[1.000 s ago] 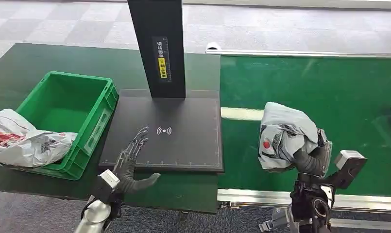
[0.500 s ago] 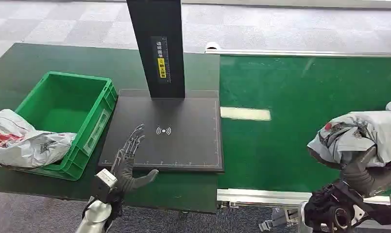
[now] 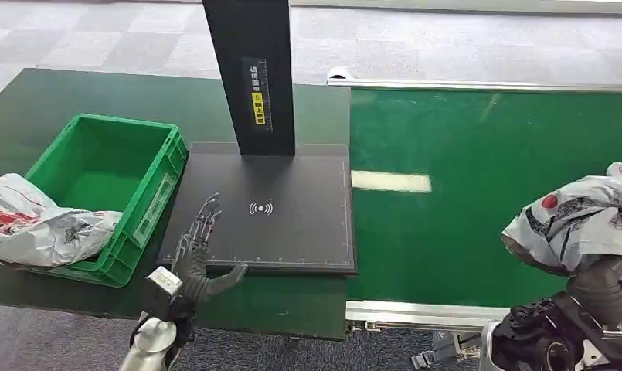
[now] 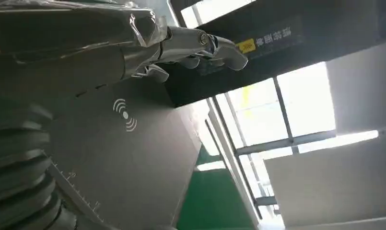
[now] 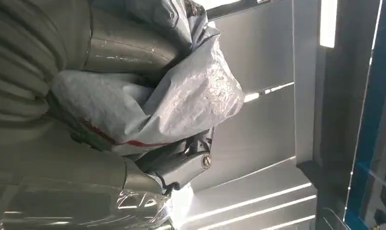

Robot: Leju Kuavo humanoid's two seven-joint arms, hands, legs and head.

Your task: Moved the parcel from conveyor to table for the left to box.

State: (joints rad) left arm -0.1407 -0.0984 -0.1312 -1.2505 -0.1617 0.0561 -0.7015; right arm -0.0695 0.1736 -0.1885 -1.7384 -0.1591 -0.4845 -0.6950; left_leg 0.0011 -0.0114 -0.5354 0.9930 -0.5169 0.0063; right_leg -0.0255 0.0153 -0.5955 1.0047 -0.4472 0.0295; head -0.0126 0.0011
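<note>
Right hand (image 3: 601, 290) grips the grey parcel (image 3: 582, 220) at the frame's right edge, over the green conveyor (image 3: 477, 154).
Left hand (image 3: 195, 259), lower left, lies spread and empty on the black scanner pad (image 3: 292, 232).

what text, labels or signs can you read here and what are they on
Label on the black post: white and yellow characters, too small to read.
Wireless wave sign, no words, on the black pad.
Red dot and dark print on the grey parcel in the right hand: unreadable.
Print on the white bag: blurred.
</note>
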